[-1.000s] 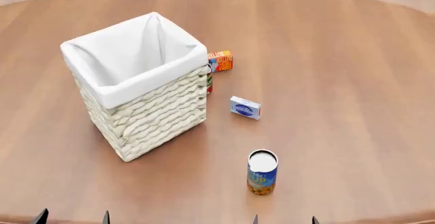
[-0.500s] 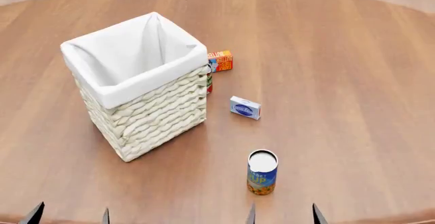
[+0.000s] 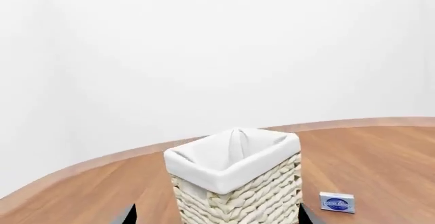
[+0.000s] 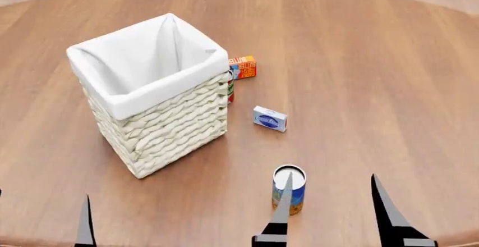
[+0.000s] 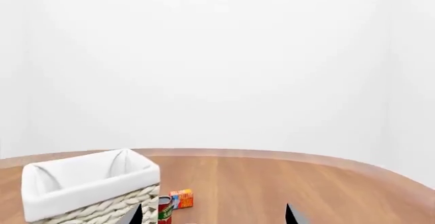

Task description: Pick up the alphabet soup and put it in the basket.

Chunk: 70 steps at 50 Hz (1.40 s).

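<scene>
The alphabet soup (image 4: 299,191), a small can with a blue label and a silver-white top, stands upright on the wooden table, near the front. The cream wicker basket (image 4: 150,90) with white lining stands to its far left; it also shows in the left wrist view (image 3: 238,183) and the right wrist view (image 5: 88,188). My right gripper (image 4: 333,213) is open, and its left finger overlaps the can in the head view. My left gripper (image 4: 41,222) is open and empty at the front left, in front of the basket. The can is out of both wrist views.
A flat blue-white box (image 4: 270,118) lies between the can and the basket's far corner; it also shows in the left wrist view (image 3: 337,202). An orange-red carton (image 4: 244,67) and a red can (image 5: 165,208) sit behind the basket. The round table (image 4: 374,62) extends far right.
Both grippers' fingers have come up further into the head view. The right gripper's fingers now reach the can's height in the picture. The objects have not moved.
</scene>
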Motion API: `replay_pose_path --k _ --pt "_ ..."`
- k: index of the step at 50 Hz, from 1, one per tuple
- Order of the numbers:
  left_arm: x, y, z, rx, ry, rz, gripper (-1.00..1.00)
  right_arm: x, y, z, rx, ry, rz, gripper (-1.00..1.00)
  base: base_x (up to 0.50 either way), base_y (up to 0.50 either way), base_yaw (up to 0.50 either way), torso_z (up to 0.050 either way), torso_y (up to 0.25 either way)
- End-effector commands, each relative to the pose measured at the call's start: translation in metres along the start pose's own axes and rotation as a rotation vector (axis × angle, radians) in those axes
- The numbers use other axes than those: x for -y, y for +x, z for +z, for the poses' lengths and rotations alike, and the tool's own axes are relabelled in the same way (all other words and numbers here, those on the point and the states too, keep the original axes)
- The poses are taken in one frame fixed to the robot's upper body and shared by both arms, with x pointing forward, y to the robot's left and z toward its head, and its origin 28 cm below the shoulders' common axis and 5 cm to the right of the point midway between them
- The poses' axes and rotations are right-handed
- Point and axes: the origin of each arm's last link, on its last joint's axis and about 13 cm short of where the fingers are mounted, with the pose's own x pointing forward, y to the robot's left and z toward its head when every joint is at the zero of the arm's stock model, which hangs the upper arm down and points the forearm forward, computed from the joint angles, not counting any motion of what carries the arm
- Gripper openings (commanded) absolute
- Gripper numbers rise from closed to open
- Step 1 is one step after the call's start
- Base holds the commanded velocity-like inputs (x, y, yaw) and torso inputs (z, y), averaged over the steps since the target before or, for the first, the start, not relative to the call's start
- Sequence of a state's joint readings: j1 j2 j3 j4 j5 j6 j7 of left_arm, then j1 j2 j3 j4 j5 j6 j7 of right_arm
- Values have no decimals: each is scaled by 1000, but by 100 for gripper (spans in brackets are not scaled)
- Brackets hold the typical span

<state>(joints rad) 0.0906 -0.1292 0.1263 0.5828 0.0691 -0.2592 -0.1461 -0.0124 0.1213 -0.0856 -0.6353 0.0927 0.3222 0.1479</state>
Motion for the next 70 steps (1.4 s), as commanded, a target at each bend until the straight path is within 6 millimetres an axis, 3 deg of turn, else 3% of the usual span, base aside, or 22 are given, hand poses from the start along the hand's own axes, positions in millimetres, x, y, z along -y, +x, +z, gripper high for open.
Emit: replay_pose_path --k 1,12,51,55,60,70 --pt "-8 -4 22 58 -5 32 100 3 -2 23 88 -12 -6 100 0 0 0 0 0" --pt "-8 -5 26 64 -4 31 100 3 -2 21 86 -26 -4 100 53 0 0 0 0" --pt "-6 -5 28 67 -10 22 100 5 -2 18 70 -21 3 100 500 0 0 0 0" --pt "-6 -5 28 67 -11 21 100 5 -2 17 78 -9 6 100 0 0 0 0 4" --pt "-6 -5 27 66 -12 21 100 3 -3 15 58 -132 18 100 0 336 0 0 0" --pt "-6 -5 28 63 -11 20 100 3 -3 13 55 -123 23 100 0 500 0 0 0"
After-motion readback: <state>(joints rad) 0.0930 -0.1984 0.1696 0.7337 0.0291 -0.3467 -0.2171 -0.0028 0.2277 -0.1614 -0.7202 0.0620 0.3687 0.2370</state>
